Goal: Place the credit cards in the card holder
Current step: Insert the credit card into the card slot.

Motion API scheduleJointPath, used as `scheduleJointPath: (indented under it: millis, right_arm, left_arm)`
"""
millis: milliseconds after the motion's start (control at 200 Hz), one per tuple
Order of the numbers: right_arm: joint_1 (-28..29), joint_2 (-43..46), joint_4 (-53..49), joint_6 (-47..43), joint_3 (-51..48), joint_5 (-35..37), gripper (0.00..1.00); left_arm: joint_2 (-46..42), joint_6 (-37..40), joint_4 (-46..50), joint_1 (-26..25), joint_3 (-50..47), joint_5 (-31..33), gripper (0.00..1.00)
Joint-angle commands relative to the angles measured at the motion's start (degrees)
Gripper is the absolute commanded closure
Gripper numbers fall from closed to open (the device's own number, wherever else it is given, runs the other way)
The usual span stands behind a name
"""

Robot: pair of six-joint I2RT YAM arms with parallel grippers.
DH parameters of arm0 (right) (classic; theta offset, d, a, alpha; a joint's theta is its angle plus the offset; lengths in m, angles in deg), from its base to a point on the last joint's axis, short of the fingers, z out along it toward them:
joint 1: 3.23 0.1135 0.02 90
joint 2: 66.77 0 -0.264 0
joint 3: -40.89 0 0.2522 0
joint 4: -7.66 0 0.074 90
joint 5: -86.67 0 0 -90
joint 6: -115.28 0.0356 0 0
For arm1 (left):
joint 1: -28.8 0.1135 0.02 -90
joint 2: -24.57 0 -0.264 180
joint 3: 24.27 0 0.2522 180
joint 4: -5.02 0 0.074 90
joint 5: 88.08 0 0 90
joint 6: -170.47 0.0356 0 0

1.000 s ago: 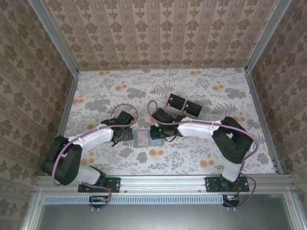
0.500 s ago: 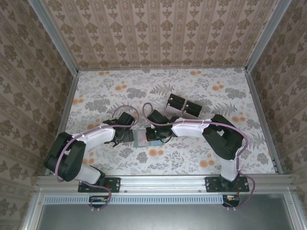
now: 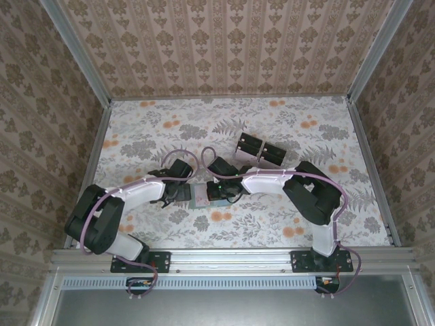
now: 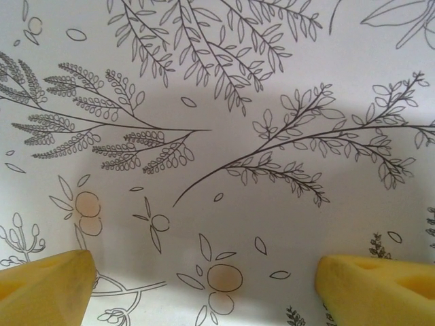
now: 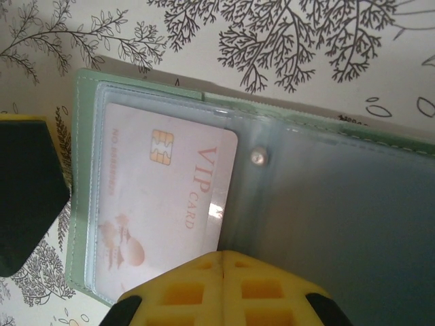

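The card holder [image 5: 326, 204] lies open on the flowered cloth, dull green with clear pockets and a small stud; in the top view the card holder [image 3: 202, 196] sits between the two grippers. A pale pink-white credit card [image 5: 163, 204] marked VIP CARD sits inside its left pocket. My right gripper [image 5: 221, 255] is shut, its yellow tips pressed together and resting on the holder at the card's right edge, with nothing seen between them. My left gripper [image 4: 204, 285] stands wide open over bare cloth just left of the holder.
A clear tray with black blocks [image 3: 262, 149] lies behind the right arm. A black and yellow finger of the left gripper [image 5: 27, 183] stands close by the holder's left edge. Patterned walls enclose the table on three sides.
The right arm has drawn its forearm and elbow leftward, bringing its shut gripper further onto the holder. The left gripper has come down slightly beside the holder and stays open.
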Motion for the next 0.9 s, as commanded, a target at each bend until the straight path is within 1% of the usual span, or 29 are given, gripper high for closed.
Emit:
scheduleJointPath:
  millis: [0, 555, 730, 895]
  right_arm:
    - [0.3, -1.3, 0.2, 0.8, 1.5, -1.1, 1.0]
    - [0.7, -3.1, 2.3, 2.4, 3.3, -4.7, 1.0]
    - [0.7, -2.4, 1.9, 2.5, 3.4, -4.4, 1.0]
    - [0.7, -1.7, 1.2, 2.1, 3.8, -3.7, 0.98]
  left_arm:
    - [2.6, 0.0, 0.9, -0.4, -0.4, -0.4, 0.0]
    - [3.7, -0.6, 1.0, -1.7, -0.2, 0.1, 0.0]
    - [-0.2, -0.8, 4.7, -1.1, 1.0, 3.5, 0.0]
    - [-4.7, 0.0, 6.6, 0.2, 2.0, 4.3, 0.0]
